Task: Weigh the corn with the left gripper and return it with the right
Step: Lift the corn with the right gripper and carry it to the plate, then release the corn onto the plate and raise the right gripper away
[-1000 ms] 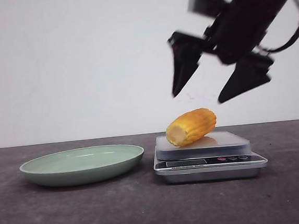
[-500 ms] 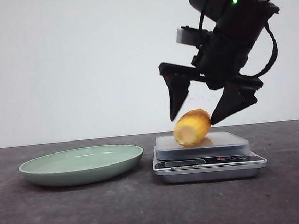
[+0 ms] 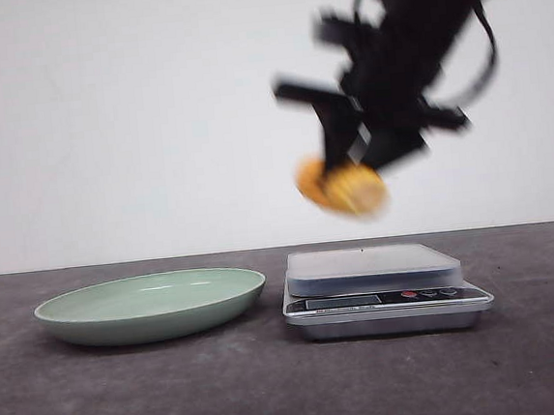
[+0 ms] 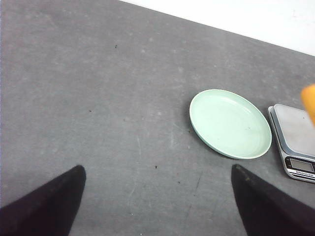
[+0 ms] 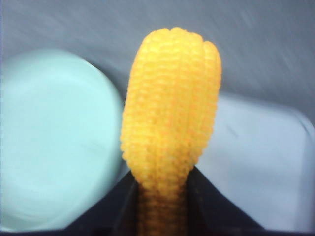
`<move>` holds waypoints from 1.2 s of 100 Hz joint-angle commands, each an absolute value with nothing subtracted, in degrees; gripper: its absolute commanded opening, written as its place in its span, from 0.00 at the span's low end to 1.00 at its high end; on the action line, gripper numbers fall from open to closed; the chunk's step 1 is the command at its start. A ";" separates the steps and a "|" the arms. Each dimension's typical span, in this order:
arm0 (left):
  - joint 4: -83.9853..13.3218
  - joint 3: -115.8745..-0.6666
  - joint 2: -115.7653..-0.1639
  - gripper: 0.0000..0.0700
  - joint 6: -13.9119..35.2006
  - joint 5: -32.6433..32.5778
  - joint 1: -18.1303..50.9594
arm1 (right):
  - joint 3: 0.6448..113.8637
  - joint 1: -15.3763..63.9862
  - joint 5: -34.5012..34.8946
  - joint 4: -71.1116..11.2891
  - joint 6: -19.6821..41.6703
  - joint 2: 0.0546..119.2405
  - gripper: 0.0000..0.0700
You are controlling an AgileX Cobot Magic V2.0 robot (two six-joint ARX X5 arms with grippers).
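Above the grey table, blurred right hand grips corn.

The right pincer has closed on the corn and lifted it off the scale.

Before me a dark grey speckled worktop runs back to a plain white wall, evenly lit.
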State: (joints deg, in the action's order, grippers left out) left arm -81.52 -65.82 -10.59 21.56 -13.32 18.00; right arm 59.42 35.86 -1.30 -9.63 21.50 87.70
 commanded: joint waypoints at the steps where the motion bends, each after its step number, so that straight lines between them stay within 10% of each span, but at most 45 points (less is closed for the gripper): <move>1: -81.08 -66.65 -10.61 0.79 20.60 -13.47 18.02 | 64.03 38.24 -0.45 -9.28 20.99 87.53 0.00; 71: -80.84 -66.65 -10.63 0.79 21.10 -13.50 18.00 | 87.53 49.30 0.01 -12.86 25.43 116.55 0.01; 81: -81.23 -66.65 -10.63 0.79 21.12 -13.47 18.02 | 87.53 49.25 -0.01 -12.97 25.58 118.80 0.19; 98: -82.32 -66.65 -10.63 0.79 21.12 -13.47 18.02 | 87.53 49.39 -0.01 -11.88 26.55 119.46 0.92; 120: -82.35 -66.65 -10.61 0.79 21.06 -13.47 18.02 | 87.55 48.12 -0.97 -10.55 26.09 115.44 0.96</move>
State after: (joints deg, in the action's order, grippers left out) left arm -81.52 -65.82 -10.59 21.58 -13.34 17.91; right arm 86.21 48.14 -0.32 -11.22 25.85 117.49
